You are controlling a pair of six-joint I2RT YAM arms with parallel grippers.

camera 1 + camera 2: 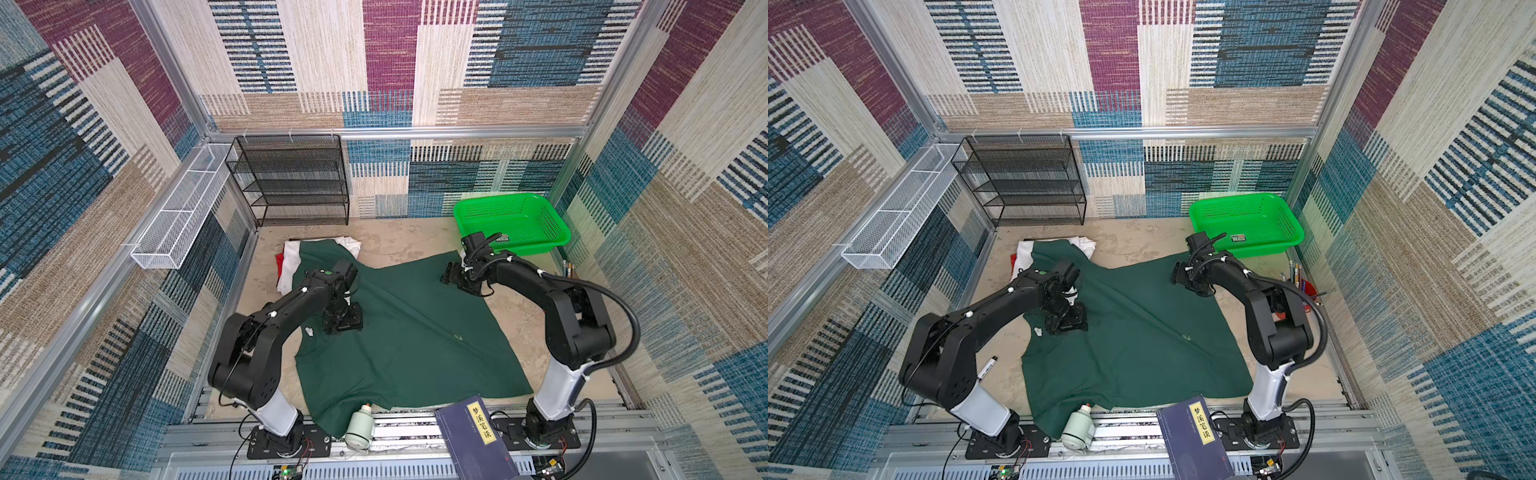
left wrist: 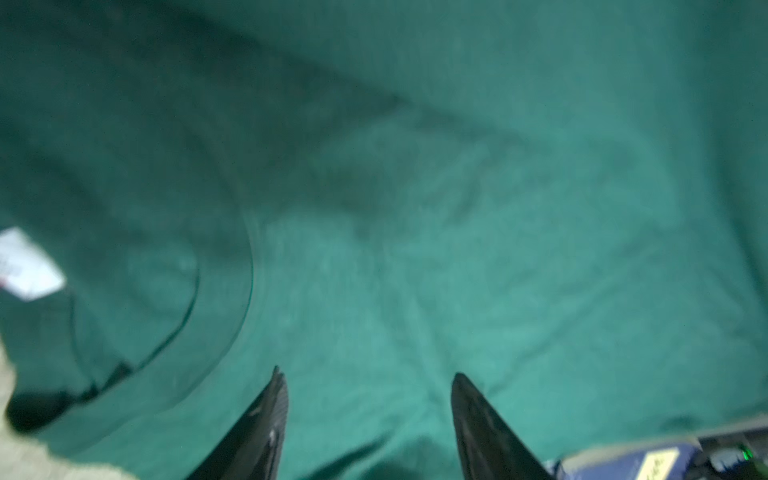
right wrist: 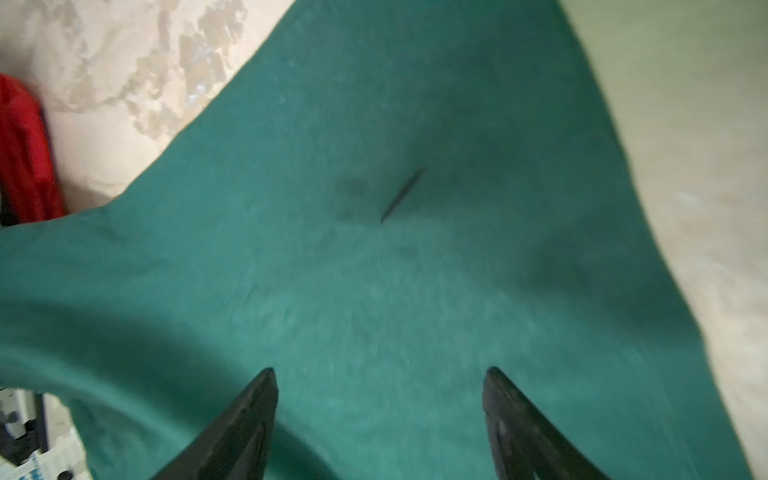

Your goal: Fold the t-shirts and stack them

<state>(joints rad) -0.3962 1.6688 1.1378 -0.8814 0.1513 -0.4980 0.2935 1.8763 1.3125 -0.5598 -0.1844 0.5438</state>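
A large dark green t-shirt [image 1: 407, 332] [image 1: 1142, 332] lies spread across the table, with its collar and white label [image 1: 308, 331] [image 2: 29, 264] on the left. One of its sleeves drapes over a folded white t-shirt [image 1: 291, 255] and a red one [image 1: 279, 262] [image 3: 25, 153] at the far left. My left gripper [image 1: 343, 322] [image 2: 368, 374] hangs open just over the cloth beside the collar. Above the far right corner of the hem my right gripper [image 1: 451, 276] [image 3: 380, 370] stands open. Neither has anything between its fingers.
A bright green basket [image 1: 511, 222] sits at the far right, a black mesh rack [image 1: 291, 183] at the back, a white wire tray [image 1: 178, 216] on the left wall. A blue book [image 1: 478, 436] and a white bottle [image 1: 359, 428] lie at the front edge. A marker [image 1: 986, 368] lies left.
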